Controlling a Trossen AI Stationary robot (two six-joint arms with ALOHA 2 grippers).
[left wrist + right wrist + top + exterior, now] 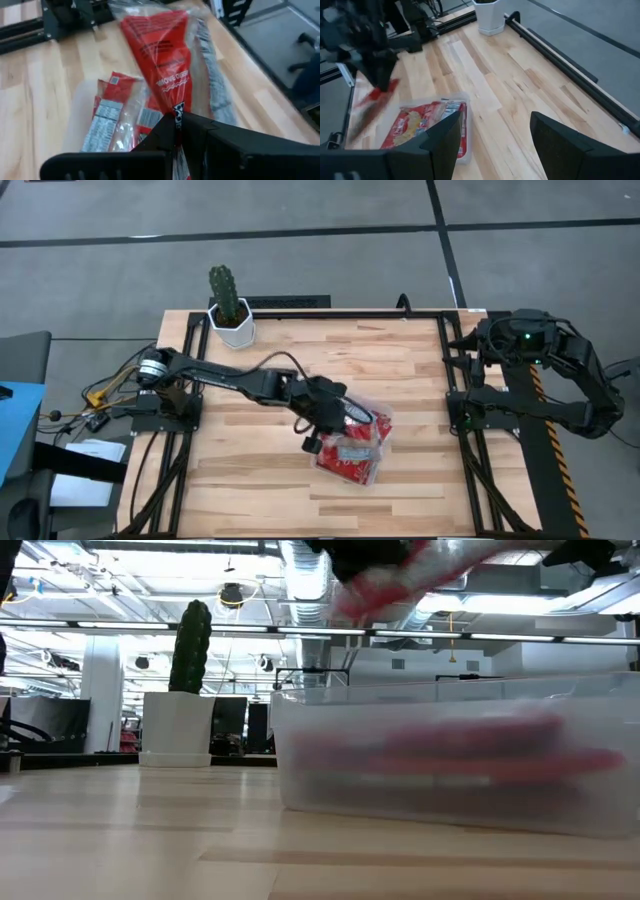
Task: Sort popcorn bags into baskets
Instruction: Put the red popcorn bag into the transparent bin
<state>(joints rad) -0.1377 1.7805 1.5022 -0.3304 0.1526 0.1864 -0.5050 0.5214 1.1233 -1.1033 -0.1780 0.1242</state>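
The left gripper (345, 418) hangs above the clear basket (378, 476), which sits on the wooden desk (400, 370) well away from the white cactus pot (232, 325), toward the desk's front and right side as seen from above. Its fingers (165, 132) are closed on one end of a red popcorn bag (162, 55). In the left wrist view the held bag runs lengthwise straight away from the fingers, its long axis in line with the gripper and its free end pointing forward over the basket. From table height the same bag (400, 580) shows as a red blur above the basket's rim, clear of the bin.

Inside the basket lie more red bags (352, 452), flat on the bottom; in the right wrist view one with a yellow-cream picture (415, 122) lies with its long axis along the basket's length.

The right gripper (492, 135) waits at the desk's right edge, far from the basket, its fingers spread apart and holding nothing.
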